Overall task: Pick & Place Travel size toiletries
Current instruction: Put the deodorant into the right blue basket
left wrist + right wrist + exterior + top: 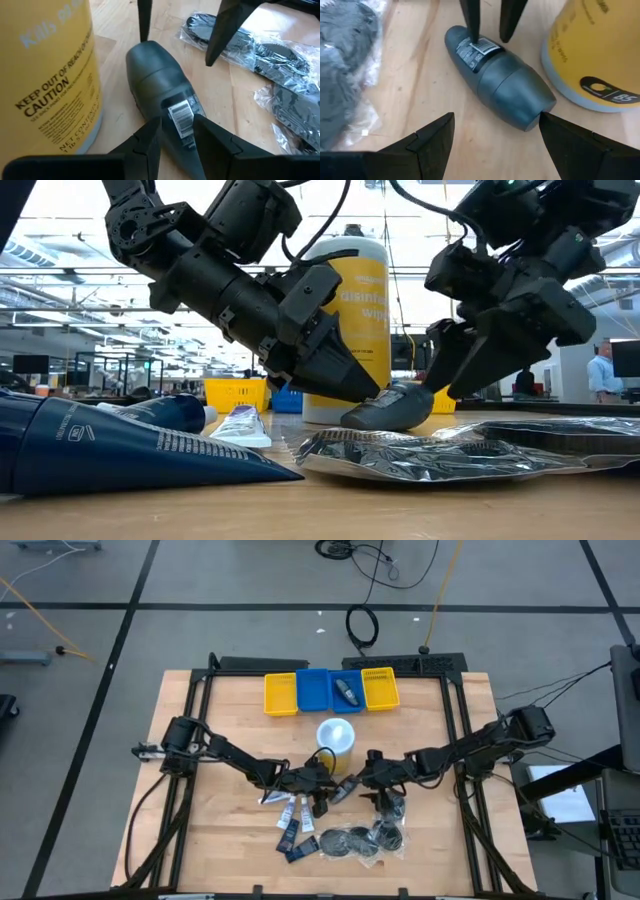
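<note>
Toward the left of the cluster near the table's (200, 840) front edge, white and navy tubes (291, 823) are seen lying flat. Just right of them, the left gripper (176, 131) is closed on the tail end of a dark grey bottle (161, 90), which lies on its side on the wood, just beside the yellow canister (336, 737) at the table's middle. The hold is narrow and set far back on the tapered end, so the bottle could slip or swing out when lifted. The right gripper (495, 130) is held wide open around the bottle's cap end, touching nothing. If it were closed now, both arms would be pulling on one item, and the fingers could collide. The canister could also be knocked by either arm. Right of the bottle, toward the front edge, crinkled packets (372, 837) are piled.
</note>
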Robot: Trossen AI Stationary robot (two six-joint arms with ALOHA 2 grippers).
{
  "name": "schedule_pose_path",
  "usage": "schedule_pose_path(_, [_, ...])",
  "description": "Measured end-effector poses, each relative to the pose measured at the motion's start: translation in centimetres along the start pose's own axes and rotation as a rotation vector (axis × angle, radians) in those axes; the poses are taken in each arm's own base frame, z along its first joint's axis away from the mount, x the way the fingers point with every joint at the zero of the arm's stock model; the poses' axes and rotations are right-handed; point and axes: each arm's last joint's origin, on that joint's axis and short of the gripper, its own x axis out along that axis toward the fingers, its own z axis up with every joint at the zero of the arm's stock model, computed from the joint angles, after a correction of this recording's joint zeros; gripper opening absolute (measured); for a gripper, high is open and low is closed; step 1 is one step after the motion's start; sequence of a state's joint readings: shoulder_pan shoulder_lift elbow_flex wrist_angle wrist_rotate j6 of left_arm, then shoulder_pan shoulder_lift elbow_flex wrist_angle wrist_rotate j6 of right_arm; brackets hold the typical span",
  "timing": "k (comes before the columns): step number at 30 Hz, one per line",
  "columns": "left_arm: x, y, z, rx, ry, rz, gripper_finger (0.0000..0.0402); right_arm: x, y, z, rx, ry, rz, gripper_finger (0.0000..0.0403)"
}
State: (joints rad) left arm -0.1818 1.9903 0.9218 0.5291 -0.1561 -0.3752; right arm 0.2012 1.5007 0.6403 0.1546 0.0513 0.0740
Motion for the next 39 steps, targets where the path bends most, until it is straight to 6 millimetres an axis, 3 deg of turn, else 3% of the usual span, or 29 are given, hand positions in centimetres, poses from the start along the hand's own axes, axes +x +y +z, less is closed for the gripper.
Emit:
schedule_pose_path(6, [0.0,-0.1,0.0,0.0,0.0,-0.012,0.0113,-0.1,1.0,0.0,-0.022,-0.007,0.012,0.0281])
schedule_pose_path(20, [0.0,-0.1,0.1,0.005,-0.003,-0.028,0.0113,-0.1,-0.1,0.7,-0.169,-0.065,-0.073,0.0281])
schedule_pose_path(39, [0.0,-0.2,0.2,0.009,-0.004,-0.067,0.0113,2.1,-0.2,0.0,-0.235,-0.068,-0.004,0.0281])
